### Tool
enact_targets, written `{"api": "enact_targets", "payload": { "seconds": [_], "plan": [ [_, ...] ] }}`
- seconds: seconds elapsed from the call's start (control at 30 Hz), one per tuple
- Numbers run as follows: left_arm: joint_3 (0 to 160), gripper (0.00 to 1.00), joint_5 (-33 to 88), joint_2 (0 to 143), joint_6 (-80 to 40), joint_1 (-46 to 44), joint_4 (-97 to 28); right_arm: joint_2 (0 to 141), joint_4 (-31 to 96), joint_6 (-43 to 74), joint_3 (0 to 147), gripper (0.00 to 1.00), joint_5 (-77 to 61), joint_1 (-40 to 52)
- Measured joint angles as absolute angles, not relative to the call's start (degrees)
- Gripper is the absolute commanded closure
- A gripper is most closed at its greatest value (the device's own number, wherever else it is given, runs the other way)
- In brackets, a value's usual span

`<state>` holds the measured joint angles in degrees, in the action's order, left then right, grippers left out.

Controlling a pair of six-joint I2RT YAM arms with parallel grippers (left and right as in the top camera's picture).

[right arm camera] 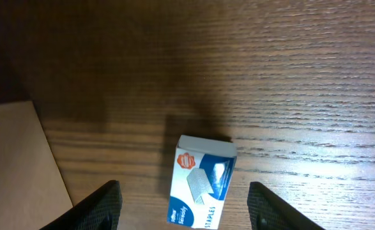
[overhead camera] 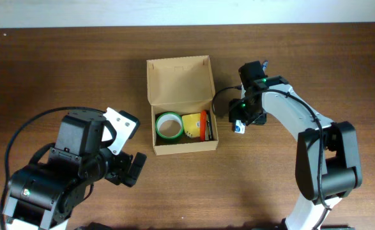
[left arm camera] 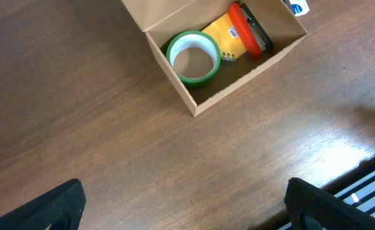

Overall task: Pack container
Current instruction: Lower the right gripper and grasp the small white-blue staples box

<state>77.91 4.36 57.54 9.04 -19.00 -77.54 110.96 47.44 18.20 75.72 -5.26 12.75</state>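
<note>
Container [overhead camera: 184, 146] sits mid-bench, mouth up. Its long axis runs left-right in the overhead view, skewed slightly. The lid flap [overhead camera: 178, 80] is hinged on the far long edge and thrown open, pointing away from the arms. Can't tell whether the flap leans back or lies flat. The left wrist view crops it at the top edge.

Inside, left to right:
- a green tape roll [left arm camera: 195, 79] lying flat with its hole up
- a yellow item [overhead camera: 192, 124], part covered and not identifiable
- a red-and-black item [overhead camera: 205, 124] against the right wall, long axis across the box's short side

Right tool [right arm camera: 184, 186] is open. Its fingers straddle a white-blue staples box [right arm camera: 203, 182] with a gap on each side, not gripping. The staples box lies on the bench [overhead camera: 59, 64] just beside the container's right wall. Its long axis runs roughly parallel to that wall, a bit tilted. Its print shows in full at the bottom of the right wrist view. In the overhead view the tool hides part of it but much of it shows.

Left tool [left arm camera: 184, 191] is wide open with nothing between its fingers, near-left of the container and well apart from it. Only the finger ends show in its wrist view.
</note>
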Motion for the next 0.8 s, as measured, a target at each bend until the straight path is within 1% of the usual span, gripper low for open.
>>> {"api": "enact_targets", "payload": {
  "seconds": [0.2, 0.8],
  "plan": [
    [77.9, 0.0, 4.4, 57.5, 9.0, -19.0, -77.5, 111.0, 45.3, 22.3, 73.5, 0.36, -3.0, 13.2],
    [77.9, 0.0, 4.4, 57.5, 9.0, -19.0, -77.5, 111.0, 41.5, 24.0, 70.9, 0.36, -2.4, 13.6]
  ]
}}
